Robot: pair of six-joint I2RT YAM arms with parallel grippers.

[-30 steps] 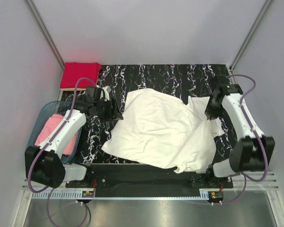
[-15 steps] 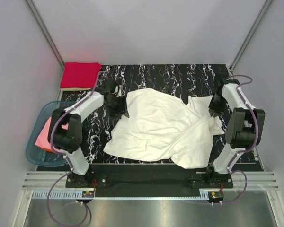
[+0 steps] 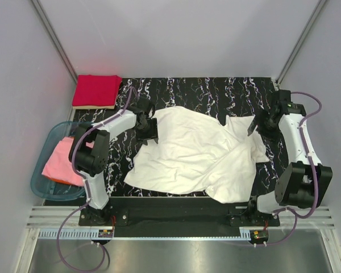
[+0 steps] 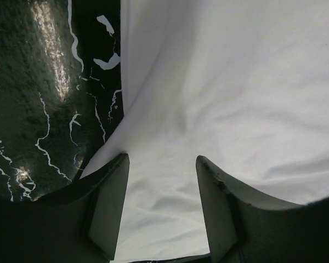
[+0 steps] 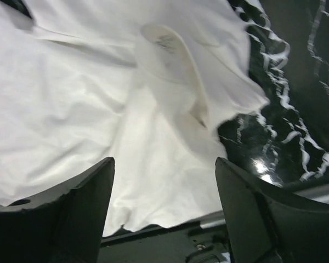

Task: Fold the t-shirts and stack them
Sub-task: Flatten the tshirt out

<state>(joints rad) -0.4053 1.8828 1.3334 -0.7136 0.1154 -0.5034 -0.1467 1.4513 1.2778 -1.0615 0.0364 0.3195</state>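
Now, look at the big white soft cloth t-shirt (image 3: 193, 153). It lies rumpled and not yet folded in the middle of the black mat with white streaks (image 3: 204, 91). From above, its long way seems to run from about 10 o'clock to 4 o'clock.

Your left claw (image 3: 148, 129) is at the shirt's 10 o'clock corner. In the left wrist view its two fingers stand apart. White cloth shows under the gap, and the bare mat is just past the cloth's edge. It is let go and holds nothing. Your right claw (image 3: 257, 126) is at the shirt's 2 o'clock edge. Its fingers are spread wide too, over a floppy bit of cloth that may be a sleeve. It grips nothing. I cannot tell if either claw touches the cloth.

So each arm is nearer its own side of the shirt. I think the next move is for both claws to pinch those far edges. The cloth is soft, so a claw may grab two layers at once.

The see-through teal plastic tub (image 3: 48, 193) sits on the mat at 8 o'clock. A pink cloth t-shirt (image 3: 62, 162) lies loose inside it. A bright red cloth t-shirt (image 3: 95, 90) lies folded in a neat square at the 11 o'clock corner, outside the tub. That looks like the place for the stack.
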